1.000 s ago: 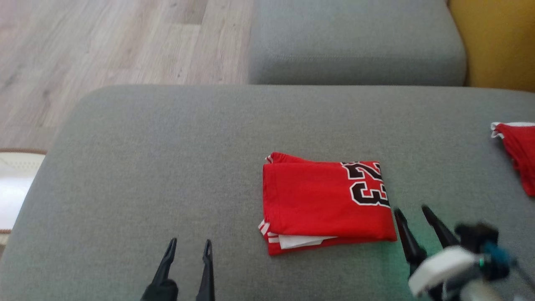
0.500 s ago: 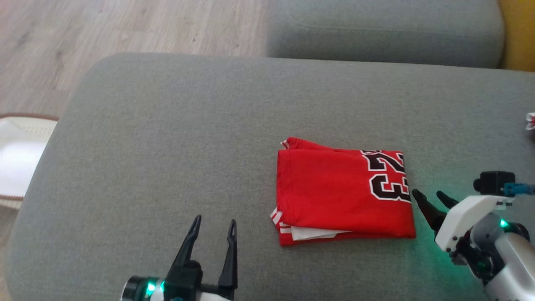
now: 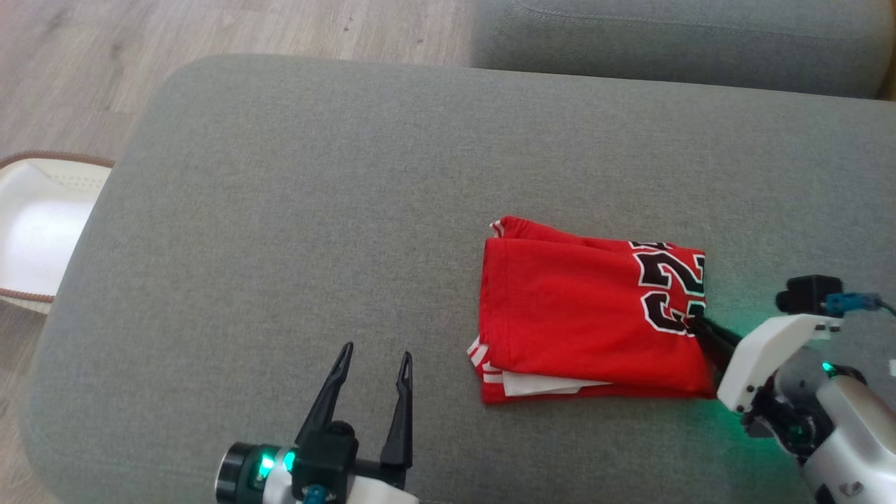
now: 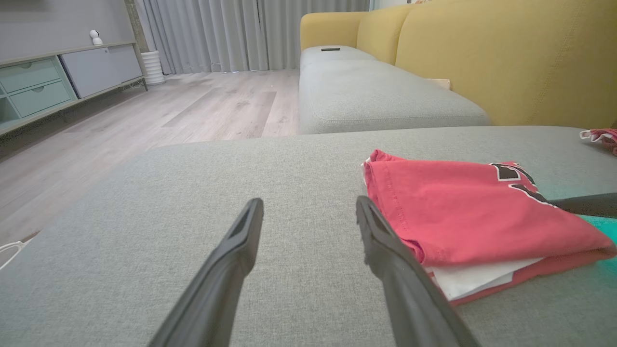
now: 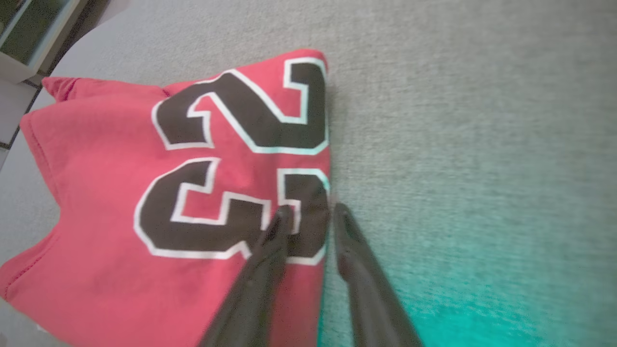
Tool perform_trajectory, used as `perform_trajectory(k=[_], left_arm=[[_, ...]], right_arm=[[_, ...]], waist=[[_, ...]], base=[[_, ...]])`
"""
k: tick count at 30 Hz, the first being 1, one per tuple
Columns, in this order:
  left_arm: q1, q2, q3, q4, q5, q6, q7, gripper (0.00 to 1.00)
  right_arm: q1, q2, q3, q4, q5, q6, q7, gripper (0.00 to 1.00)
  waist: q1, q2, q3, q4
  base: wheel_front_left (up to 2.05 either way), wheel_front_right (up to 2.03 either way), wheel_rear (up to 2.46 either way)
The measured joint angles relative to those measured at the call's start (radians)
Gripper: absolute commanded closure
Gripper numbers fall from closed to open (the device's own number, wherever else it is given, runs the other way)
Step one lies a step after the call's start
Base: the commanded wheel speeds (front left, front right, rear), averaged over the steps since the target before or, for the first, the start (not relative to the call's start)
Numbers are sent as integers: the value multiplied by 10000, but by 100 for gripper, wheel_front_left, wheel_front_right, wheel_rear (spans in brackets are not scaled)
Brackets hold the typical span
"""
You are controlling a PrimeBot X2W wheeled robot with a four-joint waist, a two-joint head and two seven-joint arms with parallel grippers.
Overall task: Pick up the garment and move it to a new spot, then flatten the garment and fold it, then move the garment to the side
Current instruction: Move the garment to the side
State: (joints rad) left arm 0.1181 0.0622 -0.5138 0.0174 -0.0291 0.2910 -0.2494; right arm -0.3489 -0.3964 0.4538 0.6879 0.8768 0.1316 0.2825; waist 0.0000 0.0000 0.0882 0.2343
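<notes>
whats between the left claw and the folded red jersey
Nothing but bare grey sofa cushion between the left claw and the folded red jersey, as the head view shows.

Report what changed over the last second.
The right gripper moved in to the jersey's right edge and its jaws narrowed astride it, one finger on top; whether it grips firmly is unclear. The head view shifted too. The left gripper stayed open, apart from the jersey, which stayed folded on the cushion.

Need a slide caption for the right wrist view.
Right gripper straddles the numbered edge of the folded red jersey on the grey sofa cushion.
</notes>
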Motion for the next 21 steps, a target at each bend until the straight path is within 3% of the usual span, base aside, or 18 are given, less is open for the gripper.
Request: perform_trajectory(k=[9,21], left_arm=[[-47,0,-52,-13,0,8,0,0],[-1571,-12,-648,-351,268,215,-2,0]], right_arm=[[-356,-514,836,290,190,0,-639,100],[-3745,-3325,1381,416,-583,0,-754,100]], waist=[[0,0,-14,-477],[0,0,1119,-1884]], base=[[0,0,0],[0,0,0]])
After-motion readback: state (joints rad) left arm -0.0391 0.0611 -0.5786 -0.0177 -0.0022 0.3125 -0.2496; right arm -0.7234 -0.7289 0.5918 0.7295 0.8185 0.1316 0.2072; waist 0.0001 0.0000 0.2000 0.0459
